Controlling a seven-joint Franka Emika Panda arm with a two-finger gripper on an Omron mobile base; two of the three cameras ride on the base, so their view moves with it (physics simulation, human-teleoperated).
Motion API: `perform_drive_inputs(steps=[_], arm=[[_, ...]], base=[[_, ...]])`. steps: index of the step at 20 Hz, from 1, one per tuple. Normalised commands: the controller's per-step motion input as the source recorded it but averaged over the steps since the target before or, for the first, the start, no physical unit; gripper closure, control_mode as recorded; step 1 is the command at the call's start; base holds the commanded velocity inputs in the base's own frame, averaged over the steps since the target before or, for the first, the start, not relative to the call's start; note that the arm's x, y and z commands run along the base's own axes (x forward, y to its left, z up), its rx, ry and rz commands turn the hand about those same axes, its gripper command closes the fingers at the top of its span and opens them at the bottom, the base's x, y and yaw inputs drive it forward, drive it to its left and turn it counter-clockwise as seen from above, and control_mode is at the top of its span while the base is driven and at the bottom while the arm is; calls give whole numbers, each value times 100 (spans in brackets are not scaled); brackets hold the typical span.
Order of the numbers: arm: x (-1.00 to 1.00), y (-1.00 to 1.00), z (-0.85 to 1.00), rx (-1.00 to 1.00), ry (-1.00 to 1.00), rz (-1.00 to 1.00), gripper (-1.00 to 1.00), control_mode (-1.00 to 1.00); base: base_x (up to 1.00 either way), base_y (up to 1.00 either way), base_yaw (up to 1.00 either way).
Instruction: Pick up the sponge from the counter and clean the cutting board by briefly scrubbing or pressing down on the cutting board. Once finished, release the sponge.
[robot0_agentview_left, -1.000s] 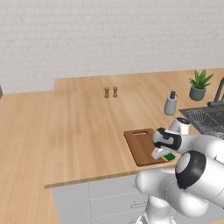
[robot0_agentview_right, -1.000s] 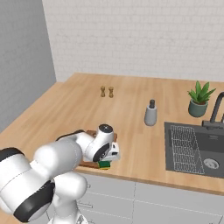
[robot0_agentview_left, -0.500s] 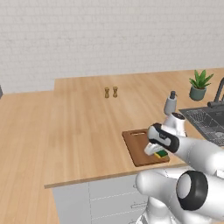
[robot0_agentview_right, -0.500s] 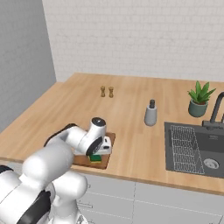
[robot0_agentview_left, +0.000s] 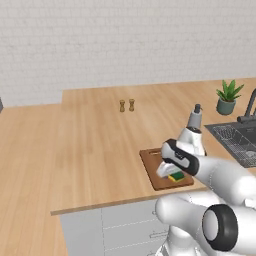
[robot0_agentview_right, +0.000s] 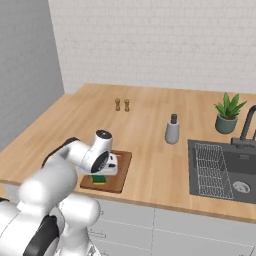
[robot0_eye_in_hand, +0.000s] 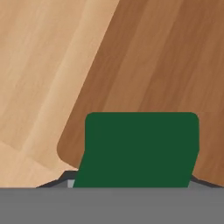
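The dark brown cutting board (robot0_agentview_left: 152, 165) lies on the light-wood counter (robot0_agentview_left: 95, 145) near its front edge. The sponge (robot0_agentview_left: 175, 176), dark green on top and yellow beneath, is held just above the board's front part, and my gripper (robot0_agentview_left: 168, 170) is shut on it from above. From the right base view, the sponge (robot0_agentview_right: 98, 179) hangs under the gripper (robot0_agentview_right: 102, 170) over the front of the cutting board (robot0_agentview_right: 123, 167). In the hand view the sponge's green top (robot0_eye_in_hand: 140, 148) lies over a corner of the cutting board (robot0_eye_in_hand: 175, 57), with counter (robot0_eye_in_hand: 39, 65) beside it.
Two small shakers (robot0_agentview_left: 126, 105) stand at the back of the counter. A grey dispenser bottle (robot0_agentview_left: 194, 118) stands just behind the board. To the right are a potted plant (robot0_agentview_left: 227, 98) and the sink (robot0_agentview_left: 239, 143). The counter's front edge (robot0_agentview_left: 110, 205) runs close to the board.
The arm has swung left, carrying the sponge from the board's front right edge further over the board. The hand now sits higher over the board.
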Motion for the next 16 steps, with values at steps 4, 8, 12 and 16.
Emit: perform_drive_inputs(steps=[4, 8, 12, 16], arm=[[-50, 42, -100, 1, -1, 0, 100, -100], [-38, 49, -100, 5, -9, 3, 100, -100], [-58, 49, -100, 8, -6, 5, 100, -100], [-82, 56, -100, 6, 0, 5, 100, -100]], base=[[0, 0, 0], [0, 0, 0], [0, 0, 0], [0, 0, 0]])
